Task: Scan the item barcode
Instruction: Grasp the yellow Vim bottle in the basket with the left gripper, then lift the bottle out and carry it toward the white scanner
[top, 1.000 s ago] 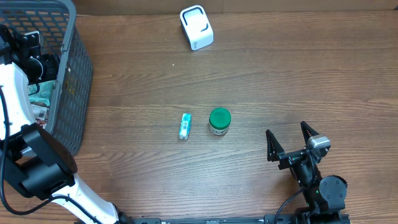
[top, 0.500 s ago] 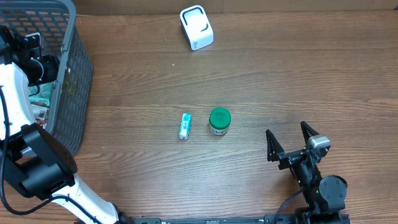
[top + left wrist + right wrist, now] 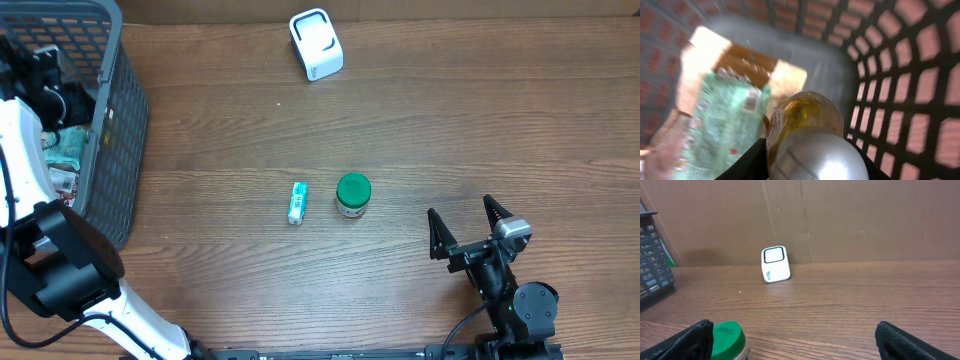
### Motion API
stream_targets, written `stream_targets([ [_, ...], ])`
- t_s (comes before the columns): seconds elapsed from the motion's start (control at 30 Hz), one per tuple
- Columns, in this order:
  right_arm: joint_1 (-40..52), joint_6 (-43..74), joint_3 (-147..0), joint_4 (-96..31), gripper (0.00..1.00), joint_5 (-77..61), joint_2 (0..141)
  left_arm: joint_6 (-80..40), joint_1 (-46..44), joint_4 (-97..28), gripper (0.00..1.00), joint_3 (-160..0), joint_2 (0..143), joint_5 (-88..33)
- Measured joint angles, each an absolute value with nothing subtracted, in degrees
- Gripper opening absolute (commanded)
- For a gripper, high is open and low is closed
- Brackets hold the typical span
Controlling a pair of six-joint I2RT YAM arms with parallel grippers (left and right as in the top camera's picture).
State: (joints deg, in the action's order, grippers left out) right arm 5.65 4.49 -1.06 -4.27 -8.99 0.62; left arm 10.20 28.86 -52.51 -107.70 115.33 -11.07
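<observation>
In the left wrist view, my left gripper [image 3: 807, 162] is down inside the grey mesh basket [image 3: 900, 75]. Its black fingers [image 3: 752, 162] press on both sides of an item, a bottle of amber liquid [image 3: 805, 112] with a rounded silver cap [image 3: 815, 160]. Overhead, the left gripper [image 3: 45, 85] shows over the basket [image 3: 120, 130] at the far left, and the bottle is hidden there. The white barcode scanner [image 3: 316, 44] stands at the table's back, also seen from the right wrist as the scanner [image 3: 775, 264]. My right gripper [image 3: 468, 232] rests open and empty at the front right.
A green-printed packet [image 3: 725, 120] and a brown-and-tan box [image 3: 740, 60] lie in the basket beside the bottle. On the table's middle stand a green-lidded jar [image 3: 353, 194] and a small teal tube [image 3: 297, 202]. The jar [image 3: 727, 339] sits just ahead of my right gripper's left finger.
The left gripper's fingers have drawn in onto the bottle, and the wrist has risen slightly. The right arm and the table items have not moved.
</observation>
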Motion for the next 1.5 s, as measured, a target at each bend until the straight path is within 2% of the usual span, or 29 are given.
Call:
stream_targets([
  [0.2,5.65,4.49,-1.06,-4.25,1.00,-8.95,0.62,7.86,28.86,-52.60,0.34,-113.93,111.09,-10.87],
  [0.57,5.65,4.49,-1.06,-4.25,1.00,-8.97,0.62,2.50,28.86,-49.43,0.28,-118.93,93.21,-12.05],
  [0.93,5.65,4.49,-1.06,-4.27,1.00,-8.97,0.62,-5.10,28.23,-49.71,0.26,-119.09,84.36,-23.64],
  [1.17,5.65,4.47,-1.06,-4.25,1.00,-8.99,0.62,-6.74,20.71,-56.75,0.27,-119.15,83.59,-25.26],
  [1.5,5.65,4.51,-1.06,-4.23,1.00,-8.97,0.62,-7.38,6.28,-75.16,0.29,-119.26,87.37,-19.16],
])
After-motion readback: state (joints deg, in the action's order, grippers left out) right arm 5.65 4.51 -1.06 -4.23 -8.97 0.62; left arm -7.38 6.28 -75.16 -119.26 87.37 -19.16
